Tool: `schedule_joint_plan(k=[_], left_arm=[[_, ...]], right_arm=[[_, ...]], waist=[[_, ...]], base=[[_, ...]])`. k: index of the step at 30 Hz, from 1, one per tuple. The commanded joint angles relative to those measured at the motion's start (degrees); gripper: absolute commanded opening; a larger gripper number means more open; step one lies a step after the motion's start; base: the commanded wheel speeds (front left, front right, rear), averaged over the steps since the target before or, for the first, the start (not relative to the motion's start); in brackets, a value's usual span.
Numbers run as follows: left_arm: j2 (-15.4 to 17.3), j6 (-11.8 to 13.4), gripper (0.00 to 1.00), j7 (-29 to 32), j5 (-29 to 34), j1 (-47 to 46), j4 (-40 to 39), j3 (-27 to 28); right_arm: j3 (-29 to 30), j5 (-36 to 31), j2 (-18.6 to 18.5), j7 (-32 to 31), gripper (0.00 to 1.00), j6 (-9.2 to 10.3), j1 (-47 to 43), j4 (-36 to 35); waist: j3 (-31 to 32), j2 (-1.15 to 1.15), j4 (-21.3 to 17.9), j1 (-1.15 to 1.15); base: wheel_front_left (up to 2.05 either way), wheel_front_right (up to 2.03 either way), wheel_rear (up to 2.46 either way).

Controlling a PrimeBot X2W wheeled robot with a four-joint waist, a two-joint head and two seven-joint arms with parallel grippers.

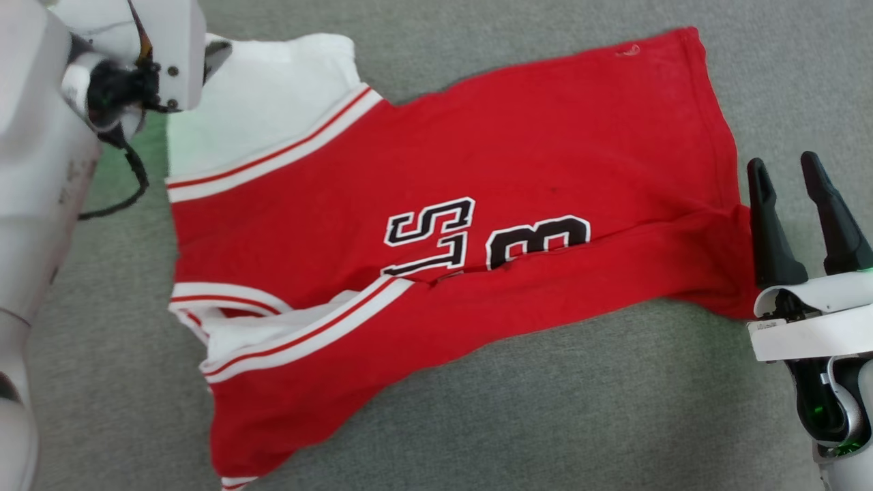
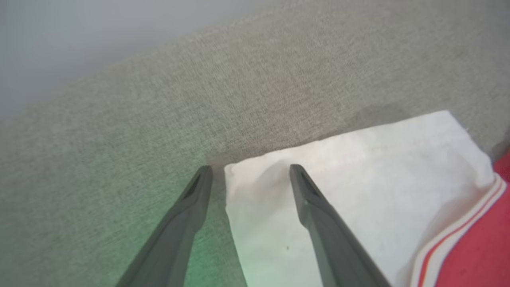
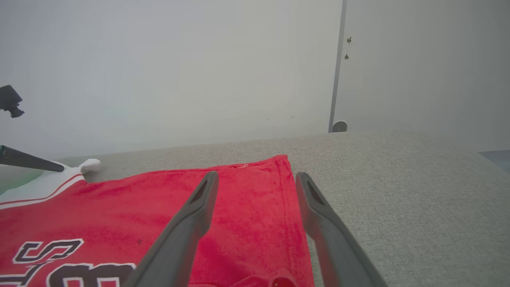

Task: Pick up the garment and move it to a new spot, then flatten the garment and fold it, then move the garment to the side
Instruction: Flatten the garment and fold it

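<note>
Garment [image 1: 477, 170] lies spread across the middle of the head view on a grey cloth surface [image 1: 545, 423], running from the upper left to the right edge. At the upper left of that frame the pale left arm [image 1: 41, 170], with a black cable [image 1: 133, 184], reaches in over the garment's white panel [image 1: 273, 102]. Below the panel a white-red-white trim [image 1: 273, 160] band crosses the cloth. A second such band runs at the lower left, along a fold [image 1: 614, 235] where the near edge is turned over onto the body. At the centre sits black lettering [image 1: 436, 232] with white outlines. An "S" and an "L" read clearly, turned round in the frame. Beside them is a figure that may be an 8 or a 3; the fold hides part of it, so I cannot tell which. At the right edge the right gripper [image 1: 784, 164] stands with its fingers well apart and nothing between them, the finger nearer the cloth just beside the garment's red corner.

In the left wrist view the left gripper [image 2: 249, 169] is spread wide and holds nothing. One finger is over the grey surface and the other over the corner of the white panel. In the right wrist view the right gripper [image 3: 255, 175] is likewise wide and empty, with one finger over the red cloth, the other over the surface, and a pale wall [image 3: 159, 59] behind.
</note>
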State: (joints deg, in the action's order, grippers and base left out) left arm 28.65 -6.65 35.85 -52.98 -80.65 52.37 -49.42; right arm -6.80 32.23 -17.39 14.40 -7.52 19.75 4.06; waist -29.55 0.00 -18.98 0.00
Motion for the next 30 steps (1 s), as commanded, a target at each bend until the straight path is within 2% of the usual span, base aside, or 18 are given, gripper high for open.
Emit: schedule_joint_plan(k=[1,4,9,10,11,12,16,20,25,30], left_arm=[[0.18,-0.30,1.00,2.35,-0.56,-1.25,1.13,-0.25],[-0.35,-0.56,1.00,7.05,-1.79,-2.11,3.02,-0.94],[-1.27,-0.86,1.00,10.59,-3.73,-1.73,4.65,-1.29],[-1.41,-0.90,0.69,11.02,-4.19,-1.57,4.76,-1.37],[-1.62,-0.94,0.31,11.46,-4.53,-1.46,4.78,-1.43],[-1.85,-0.97,0.00,12.13,-5.05,-1.31,4.75,-1.42],[-2.31,-0.88,0.00,13.15,-6.51,-1.27,3.72,-1.39],[-2.46,-0.89,0.00,12.11,-7.05,-1.64,1.41,-2.09],[-2.89,-0.90,0.00,11.11,-7.71,-3.32,-1.21,-3.22],[-3.83,-0.90,0.00,10.25,-8.49,-4.68,-2.80,-4.30]], right_arm=[[-0.39,0.69,-0.03,0.39,1.00,0.06,0.59,-0.19],[-1.01,1.13,-0.26,0.42,1.00,0.07,0.76,-0.36],[-1.51,1.54,-0.73,0.55,1.00,0.07,1.15,-0.45],[-1.47,1.94,-0.93,0.56,1.00,0.07,1.26,-0.32],[-1.43,2.25,-1.23,0.34,1.00,0.07,1.61,-0.05],[-1.42,2.55,-1.71,-0.08,1.00,0.07,2.17,0.15],[-1.24,3.11,-4.31,-3.18,1.00,0.07,5.06,1.37],[-1.82,4.63,-7.60,-9.97,1.00,0.07,11.39,3.61],[-5.34,6.75,-12.26,-24.20,1.00,0.07,21.98,9.07],[-9.75,9.96,-15.01,-38.88,1.00,0.07,32.60,16.69]], waist=[[-1.94,0.00,-1.86,0.00],[-2.37,0.00,-2.07,0.00],[-3.00,0.00,-2.01,0.00],[-3.07,0.00,-1.93,0.00],[-3.12,0.00,-1.82,0.00],[-3.14,0.00,-1.68,0.00],[-3.08,0.00,-0.81,0.00],[-3.22,0.00,0.19,0.00],[-4.49,0.00,2.20,0.00],[-5.82,0.00,4.76,0.00]], base=[[0.00,0.00,0.00],[0.00,0.00,0.00],[0.00,0.00,0.00],[0.00,0.00,0.00],[0.00,0.00,0.00],[0.00,0.00,0.00],[0.00,0.00,0.00],[0.00,0.00,0.00],[0.00,0.00,0.00],[0.00,0.00,0.00]])
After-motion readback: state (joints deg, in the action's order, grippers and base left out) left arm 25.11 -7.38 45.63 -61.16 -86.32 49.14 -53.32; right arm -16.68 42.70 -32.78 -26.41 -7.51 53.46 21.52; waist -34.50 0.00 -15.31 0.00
